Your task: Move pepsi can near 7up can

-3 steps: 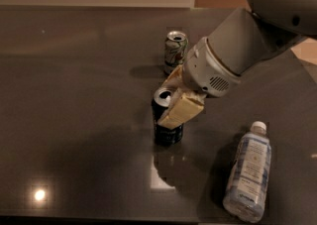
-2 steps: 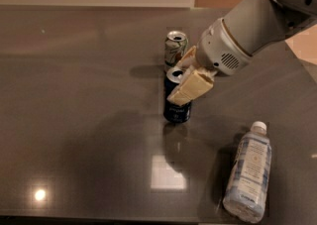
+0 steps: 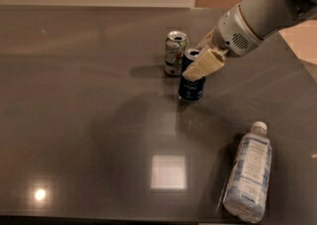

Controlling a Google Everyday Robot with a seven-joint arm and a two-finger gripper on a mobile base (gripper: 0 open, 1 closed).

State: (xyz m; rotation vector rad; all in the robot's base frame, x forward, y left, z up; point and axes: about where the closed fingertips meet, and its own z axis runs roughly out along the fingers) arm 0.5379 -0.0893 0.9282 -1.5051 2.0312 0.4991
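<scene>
Gripping, camera view: my fingers [image 3: 204, 64] are clamped on the dark navy-blue pepsi can [image 3: 191, 88] with the silver top. One cream-coloured finger lies slantwise across the upper front of the can; the other is hidden behind it. The can is upright. I cannot tell whether its base touches the dark grey glossy bench [image 3: 79, 100] or sits just above it.

The pepsi can is just beside the white and silver 7up can [image 3: 175, 54] with green markings, to that can's right and a little nearer the camera. The two overlap in this view; I cannot tell if they are touching. The 7up can stands upright on the bench with its top open.

My grey-white arm [image 3: 257, 18] enters from the upper right corner and slopes down to the cans.

A clear plastic water bottle [image 3: 249, 172] with a white cap and a pale blue label lies on its side near the lower right of the bench, well apart from both cans, cap pointing away from the camera.

Two bright light reflections [image 3: 168, 172] show on the bench surface near the front edge.
</scene>
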